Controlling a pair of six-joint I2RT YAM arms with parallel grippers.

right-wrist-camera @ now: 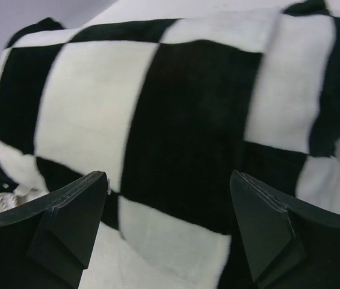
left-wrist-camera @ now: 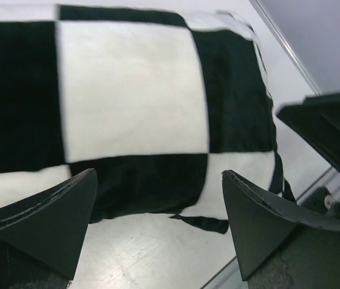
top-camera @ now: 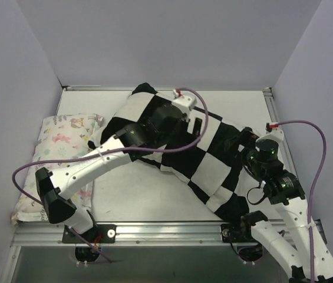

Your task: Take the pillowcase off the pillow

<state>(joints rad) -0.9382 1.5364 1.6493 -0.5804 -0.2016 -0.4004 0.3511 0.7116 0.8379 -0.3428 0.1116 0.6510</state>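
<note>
With jaws spread wide and holding nothing, the left gripper (left-wrist-camera: 157, 201) and right gripper (right-wrist-camera: 166, 208) hover over the pillowcase (top-camera: 213, 162) lying diagonally across the table (top-camera: 142, 200), so the 2 should, I judge, pinch only loose fabric, not the pillow off to the left.

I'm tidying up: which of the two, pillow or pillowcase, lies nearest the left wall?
The pastel floral-print pillow, right against the left wall; the other, the checkerboard pillowcase, lies mid-table.
</note>
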